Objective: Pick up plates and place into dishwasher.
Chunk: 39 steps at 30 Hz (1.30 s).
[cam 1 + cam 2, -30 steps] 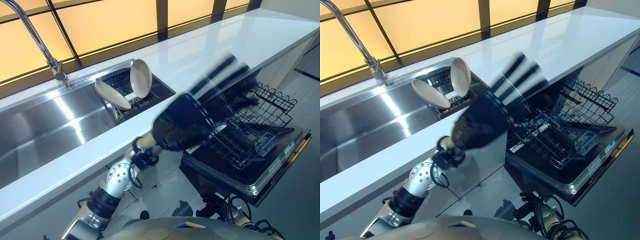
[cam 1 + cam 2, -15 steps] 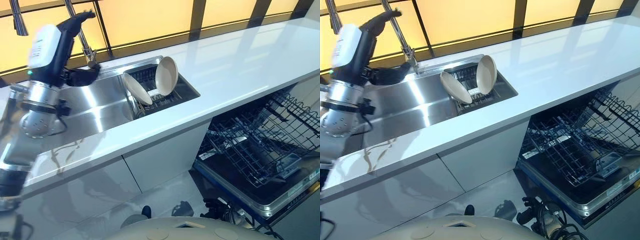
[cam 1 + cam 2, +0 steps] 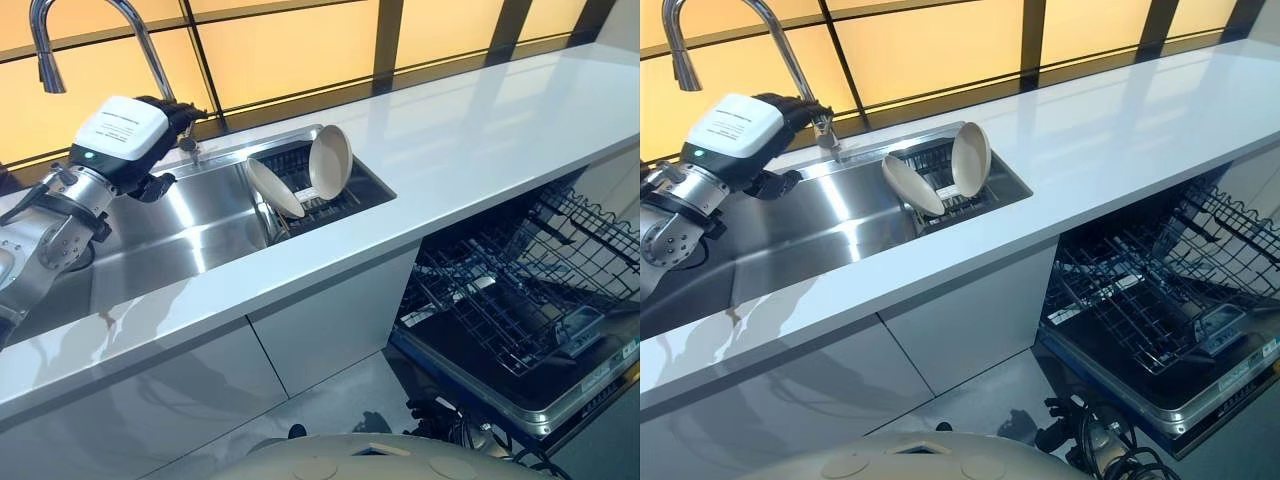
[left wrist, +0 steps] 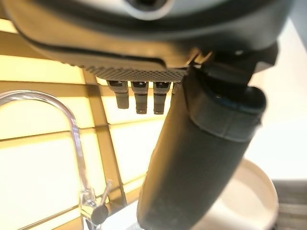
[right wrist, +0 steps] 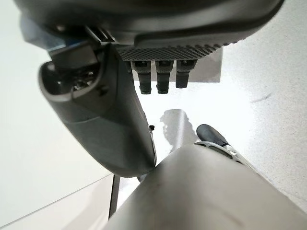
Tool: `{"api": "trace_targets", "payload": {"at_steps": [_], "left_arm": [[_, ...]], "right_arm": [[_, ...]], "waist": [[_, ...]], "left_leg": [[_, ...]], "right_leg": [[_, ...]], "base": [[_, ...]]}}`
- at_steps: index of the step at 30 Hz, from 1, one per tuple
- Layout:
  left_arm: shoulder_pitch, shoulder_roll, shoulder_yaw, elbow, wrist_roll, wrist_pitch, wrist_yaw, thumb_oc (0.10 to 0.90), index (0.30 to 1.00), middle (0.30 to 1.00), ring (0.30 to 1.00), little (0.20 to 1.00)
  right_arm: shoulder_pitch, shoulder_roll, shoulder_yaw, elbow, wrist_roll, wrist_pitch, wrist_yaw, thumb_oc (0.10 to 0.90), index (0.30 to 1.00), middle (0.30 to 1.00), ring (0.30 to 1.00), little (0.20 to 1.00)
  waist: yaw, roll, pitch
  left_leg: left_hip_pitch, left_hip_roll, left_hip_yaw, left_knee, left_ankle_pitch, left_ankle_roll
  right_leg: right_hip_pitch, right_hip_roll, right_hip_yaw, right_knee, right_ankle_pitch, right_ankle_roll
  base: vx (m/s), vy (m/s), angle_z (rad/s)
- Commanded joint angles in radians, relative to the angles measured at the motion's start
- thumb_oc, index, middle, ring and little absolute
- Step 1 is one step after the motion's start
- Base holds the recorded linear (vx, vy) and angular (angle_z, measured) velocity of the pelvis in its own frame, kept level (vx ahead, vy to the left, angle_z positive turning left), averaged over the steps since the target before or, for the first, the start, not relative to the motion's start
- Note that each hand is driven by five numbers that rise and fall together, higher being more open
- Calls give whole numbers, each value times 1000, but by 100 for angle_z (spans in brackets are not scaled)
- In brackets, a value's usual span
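Cream-white plates (image 3: 329,162) stand in a dark rack (image 3: 322,200) at the right end of the steel sink (image 3: 190,215). There are two of them. One plate stands almost straight up, with its hollow side turned toward the left. The other plate (image 3: 274,187) is just beside it on the left and leans far over toward the sink's open part. Their lower edges sit close together in the rack. No hand touches them.

The sink is set into a long white table (image 3: 480,130). A tall curved tap (image 3: 150,55) rises at the back of the sink, in front of yellow window panes (image 3: 290,45).

The left hand (image 3: 165,125) is up over the left part of the sink, close to the foot of the tap and well apart from the plates. In its own wrist view its fingers (image 4: 136,98) point straight out in a row and the thumb (image 4: 201,158) sticks out beside them, so the hand is spread and holds nothing. A plate's rim (image 4: 254,201) shows past the thumb there.

The right hand (image 5: 158,43) shows in its own wrist view, low over the pale floor (image 5: 268,86). Its fingers are straight too, and it holds nothing.

Below the table on the right, the dishwasher door (image 3: 520,385) lies open, and a black wire basket (image 3: 520,290) is pulled out over it.
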Motion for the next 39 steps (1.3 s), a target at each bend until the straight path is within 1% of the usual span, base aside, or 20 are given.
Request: {"api": "trace_targets", "payload": {"at_steps": [1,4,8,12,18,22,25,31,35,37,39], "left_arm": [[-278,88,23,100,-4,20,32,800,900,900,900,900],[-363,79,-66,119,3,24,-2,800,900,900,900,900],[-428,45,-152,147,22,42,-72,800,900,900,900,900],[-454,13,-206,179,36,70,-106,800,900,900,900,900],[-452,-32,-241,215,78,85,-103,800,900,900,900,900],[-458,-69,-282,240,138,99,-135,800,900,900,900,900],[-474,-92,-310,263,164,116,-158,800,900,900,900,900],[-494,-143,-354,336,233,124,-144,800,900,900,900,900],[-496,-173,-373,370,295,144,-159,800,900,900,900,900],[-496,-194,-377,389,320,162,-154,800,900,900,900,900],[-497,-215,-381,412,335,192,-146,800,900,900,900,900]], "right_arm": [[-2,-66,39,22,-47,-5,30,800,900,900,900,900],[-8,-68,41,23,-43,1,34,800,900,900,900,900],[-8,-67,39,31,-51,2,34,800,900,900,900,900],[-5,-69,35,37,-61,6,36,800,900,900,900,900],[-1,-68,33,44,-70,-2,35,800,900,900,900,900],[0,-74,41,33,-73,-5,39,800,900,900,900,900],[5,-82,53,-3,-66,12,47,800,900,900,900,900],[5,-83,65,-36,-54,32,47,800,900,900,900,900],[6,-86,68,-52,-46,42,47,800,900,900,900,900],[6,-88,69,-59,-36,45,45,800,900,900,900,900],[7,-91,71,-65,-31,50,44,800,900,900,900,900]], "waist": [[-22,25,0],[-30,26,1],[-43,28,3],[-57,28,6],[-68,26,8],[-81,26,15],[-91,23,22],[-106,22,30],[-114,19,33],[-118,17,36],[-123,15,39]], "left_leg": [[101,-56,106,10,-205,45],[103,-55,113,10,-205,43],[103,-55,122,10,-205,42],[101,-57,131,9,-205,41],[95,-60,140,7,-200,39],[89,-61,146,7,-198,40],[85,-63,149,7,-197,41],[78,-66,153,7,-196,44],[74,-68,156,7,-195,45],[72,-69,157,7,-195,46],[70,-69,156,7,-195,48]], "right_leg": [[-95,22,55,66,-17,32],[-95,24,58,66,-17,33],[-98,27,66,63,-14,35],[-100,31,76,53,-7,38],[-104,35,85,42,4,42],[-113,38,91,42,8,44],[-118,39,95,41,11,44],[-127,41,104,40,17,46],[-133,42,111,41,20,48],[-136,43,115,41,21,48],[-140,44,120,44,21,48]], "base": [[41,29,-6],[37,23,-4],[39,24,-8],[24,12,-10],[26,4,-7],[22,2,-6],[10,1,-4],[17,9,-7],[30,11,-5],[26,8,-5],[32,12,-6]]}}
